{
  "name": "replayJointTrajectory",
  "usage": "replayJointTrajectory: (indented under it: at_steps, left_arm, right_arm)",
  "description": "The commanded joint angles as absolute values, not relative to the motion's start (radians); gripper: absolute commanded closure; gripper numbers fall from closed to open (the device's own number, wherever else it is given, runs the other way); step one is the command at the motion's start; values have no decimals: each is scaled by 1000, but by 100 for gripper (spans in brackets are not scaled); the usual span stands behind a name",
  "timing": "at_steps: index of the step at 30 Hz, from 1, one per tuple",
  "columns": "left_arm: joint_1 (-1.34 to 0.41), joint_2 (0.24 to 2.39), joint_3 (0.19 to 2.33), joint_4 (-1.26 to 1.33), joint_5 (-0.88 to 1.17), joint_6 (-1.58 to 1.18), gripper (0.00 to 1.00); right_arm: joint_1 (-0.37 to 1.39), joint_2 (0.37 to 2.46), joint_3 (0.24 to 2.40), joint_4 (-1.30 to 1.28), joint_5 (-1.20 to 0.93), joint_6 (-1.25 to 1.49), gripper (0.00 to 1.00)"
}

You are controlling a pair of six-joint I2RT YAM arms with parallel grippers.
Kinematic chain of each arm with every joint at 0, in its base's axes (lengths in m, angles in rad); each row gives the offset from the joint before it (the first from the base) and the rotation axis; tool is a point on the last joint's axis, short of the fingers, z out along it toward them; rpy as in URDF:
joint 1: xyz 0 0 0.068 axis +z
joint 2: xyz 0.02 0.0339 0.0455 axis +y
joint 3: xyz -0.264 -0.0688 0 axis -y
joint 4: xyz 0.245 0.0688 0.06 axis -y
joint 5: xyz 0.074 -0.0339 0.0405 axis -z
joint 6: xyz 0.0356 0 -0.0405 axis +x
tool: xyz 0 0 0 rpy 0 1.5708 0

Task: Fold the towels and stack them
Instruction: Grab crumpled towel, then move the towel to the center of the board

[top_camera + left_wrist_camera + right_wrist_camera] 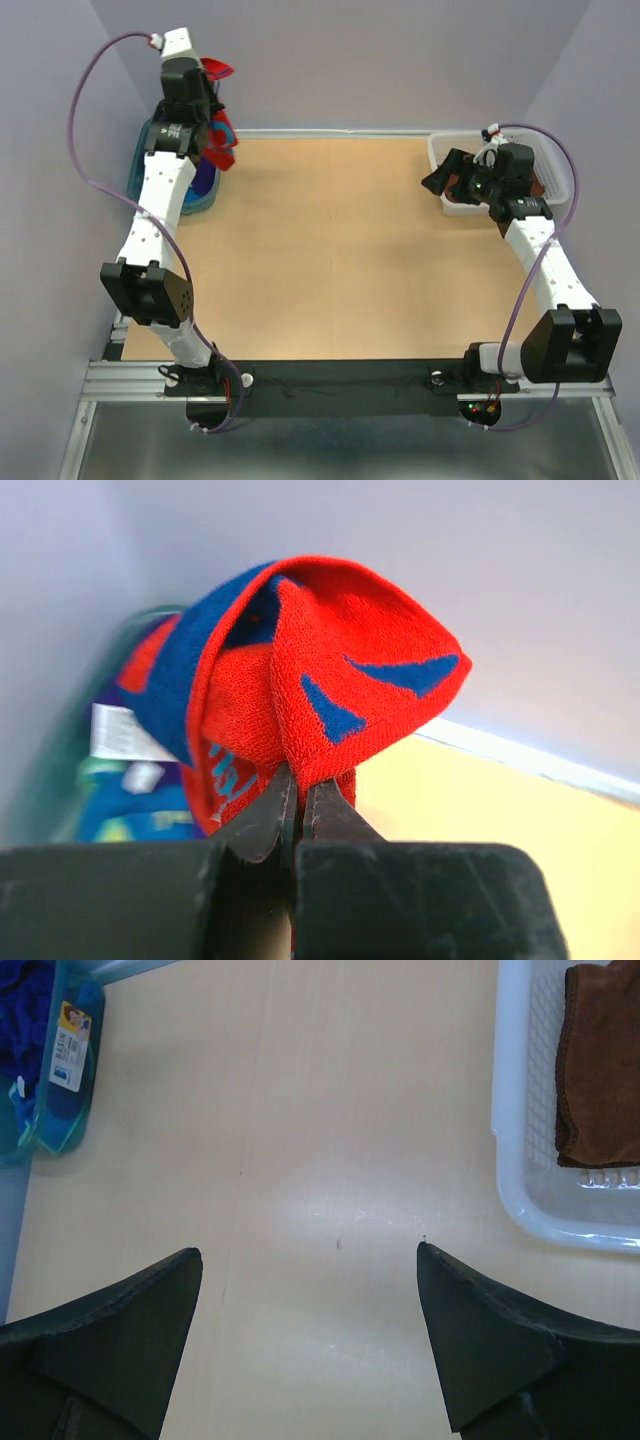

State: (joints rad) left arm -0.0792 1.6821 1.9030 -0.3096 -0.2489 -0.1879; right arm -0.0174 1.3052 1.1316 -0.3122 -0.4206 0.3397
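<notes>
My left gripper is pinched shut on the red towel, the one with blue marks. The two fingers meet on a fold at its lower edge. The rest of the cloth bunches up above and around the fingertips in a loose hood shape. From the overhead view this gripper hangs over the far left corner of the table, above the teal tub, and the red towel dangles clear of the tub rim. Inside the tub lies a purple towel. My left wrist camera also shows something blue and teal down there with white tags, too blurred to name.

My right gripper stands wide open with nothing between its fingers, only bare tabletop below it. In the overhead view it sits at the far right, just beside the white basket. The brown towel lies folded flat in that basket, apart from my fingers. Far across the table my right wrist camera also catches the tub with dark blue-purple cloth in it
</notes>
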Motion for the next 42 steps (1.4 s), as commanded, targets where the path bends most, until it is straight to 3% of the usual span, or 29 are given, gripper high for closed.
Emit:
replayJointTrajectory:
  at_steps: [1, 4, 8, 11, 12, 14, 15, 20, 28, 35, 42]
  left_arm:
    - [-234, 1556, 1907, -281, -141, -182, 100]
    - [-331, 1499, 1798, -275, -83, -256, 100]
    - [-478, 1405, 1495, -233, -20, -330, 94]
    - [-589, 1295, 1235, -164, -20, -409, 68]
    - [-613, 1273, 1179, -158, -20, -426, 46]
    - [-659, 1209, 1024, -152, -26, -495, 23]
    - [-666, 1189, 976, -147, -25, -514, 20]
    - [-678, 1088, 763, -124, -29, -595, 19]
    - [-673, 1270, 822, -98, -127, -551, 24]
    - [-540, 1385, 813, -35, -83, -566, 28]
    - [-425, 1451, 798, 49, -46, -589, 28]
  right_arm:
    - [-12, 1255, 1154, -279, -456, 314, 8]
    - [-11, 1240, 1149, -281, -469, 310, 8]
    - [-3, 1226, 1132, -291, -492, 308, 8]
    - [31, 1223, 1129, -339, -485, 282, 9]
    - [46, 1226, 1135, -362, -473, 269, 9]
    - [112, 1247, 1147, -435, -416, 226, 9]
    - [161, 1256, 1147, -474, -397, 215, 9]
    - [285, 1336, 1106, -523, -270, 207, 14]
    - [448, 1520, 1124, -571, -184, 232, 33]
    - [584, 1643, 1222, -546, -196, 218, 32]
    - [604, 1773, 1321, -531, -152, 129, 34]
